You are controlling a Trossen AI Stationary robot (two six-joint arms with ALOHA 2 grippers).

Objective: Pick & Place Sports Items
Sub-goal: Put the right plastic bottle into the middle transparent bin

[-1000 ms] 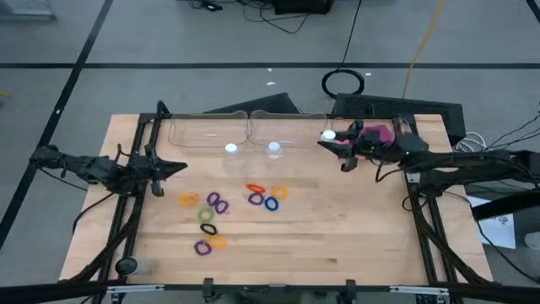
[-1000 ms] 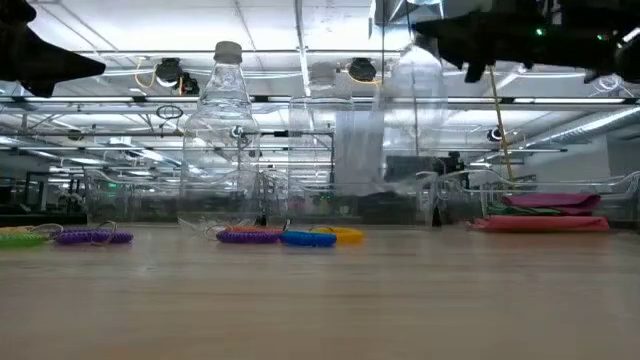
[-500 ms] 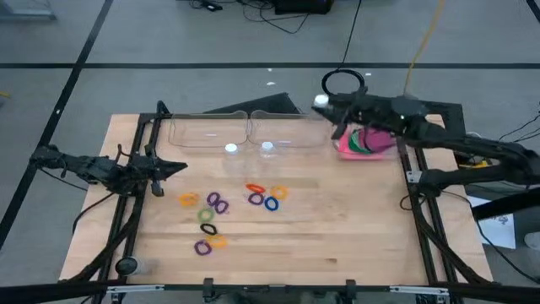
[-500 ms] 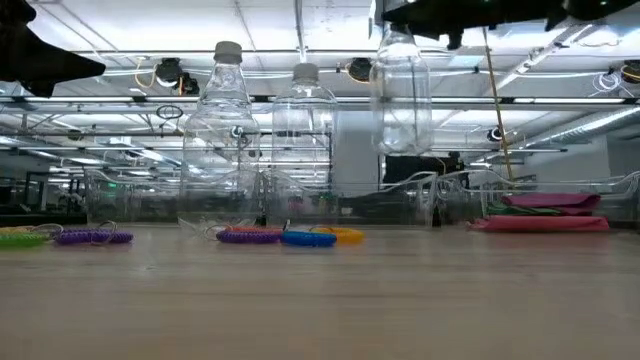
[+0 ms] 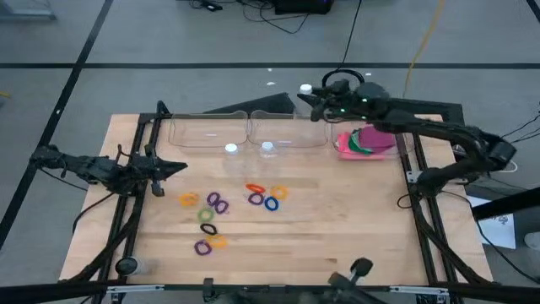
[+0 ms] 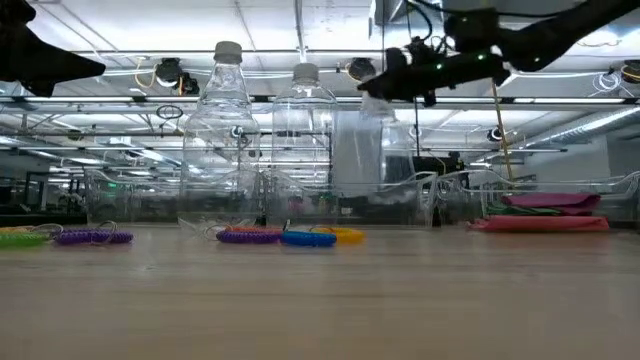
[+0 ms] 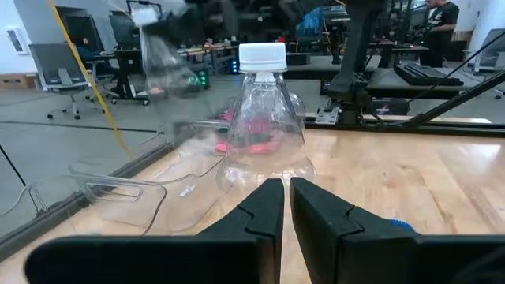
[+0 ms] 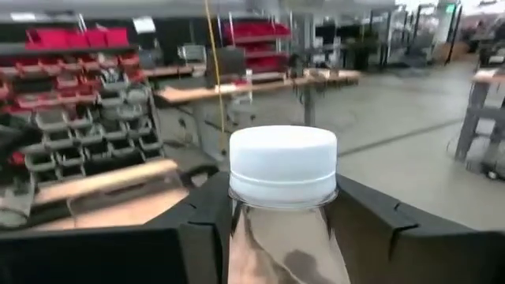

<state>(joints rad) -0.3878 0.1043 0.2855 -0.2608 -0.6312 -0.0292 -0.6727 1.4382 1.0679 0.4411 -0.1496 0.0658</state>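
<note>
Your right claw (image 5: 314, 101) grips a clear bottle (image 8: 282, 197) by its neck, above the surface's (image 5: 337, 228) far edge; left claw (image 7: 286, 207) hovers closed, empty.

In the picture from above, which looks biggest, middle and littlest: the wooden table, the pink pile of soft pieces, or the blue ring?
1. Wooden table, biggest by far.
2. Pink pile of soft pieces.
3. Blue ring, littlest.

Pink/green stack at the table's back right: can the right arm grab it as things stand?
Probably not yet. The right gripper is shut on a clear bottle, held beyond the table's back edge. The stack itself lies uncovered, so the way looks free once the bottle is released.
</note>
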